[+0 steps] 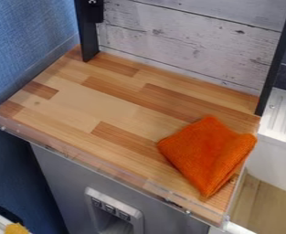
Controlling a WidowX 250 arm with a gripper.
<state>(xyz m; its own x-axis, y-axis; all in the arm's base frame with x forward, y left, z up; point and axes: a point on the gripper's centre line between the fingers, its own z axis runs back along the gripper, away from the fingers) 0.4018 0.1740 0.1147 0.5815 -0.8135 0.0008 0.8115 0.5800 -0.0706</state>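
- Whether the gripper's fingers stand wide, narrow or around something cannot be told.
- An orange, folded knit cloth (207,153) lies by the near right corner of a wood-block surface (111,107), its right-hand point at the right edge.
- A careless push rightward could send the cloth over that edge; a shallow pinch might lift only its top layer.
- A clear plastic strip (96,165) lines the near edge, where a low sweep could snag.
- Black metal uprights (87,39) at the far corners limit passage; the widest room stretches toward the left edge.
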